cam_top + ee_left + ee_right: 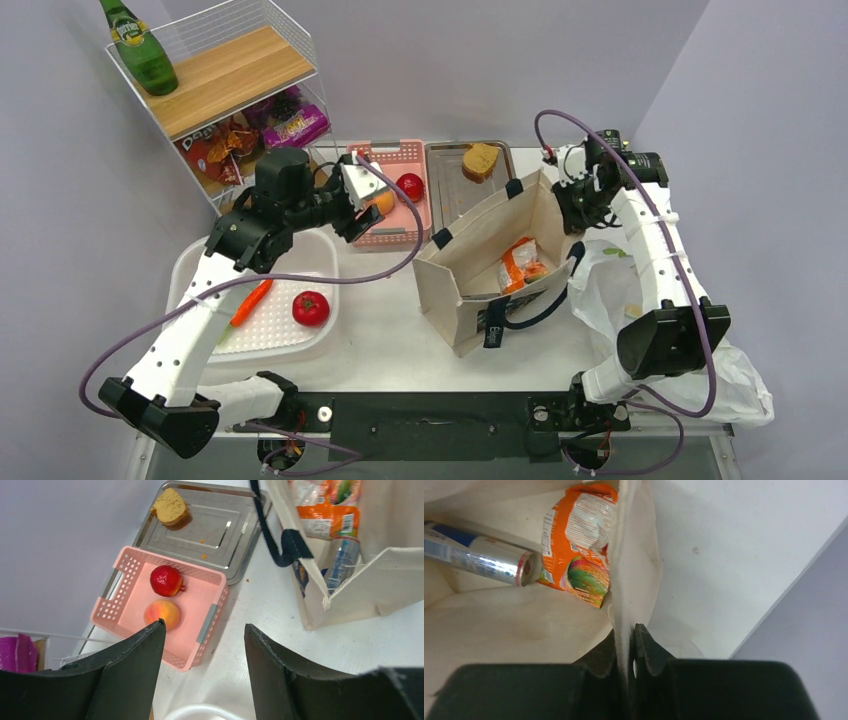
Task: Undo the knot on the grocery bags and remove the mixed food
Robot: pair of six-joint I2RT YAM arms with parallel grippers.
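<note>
White tabletop [270, 625]; my left gripper [204, 626] gapes empty, orange peach [162, 614] past its fingertips [150, 645]; right gripper [626, 635] pinches cream canvas tote [636, 565] wall.

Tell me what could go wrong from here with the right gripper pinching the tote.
The right gripper holds only a thin fold of the canvas tote wall; it could slip out and the bag sag shut over the crisp packet and drink can. Pulling harder might tip the tote. The open left gripper may snag on the navy handle when reaching in.
</note>
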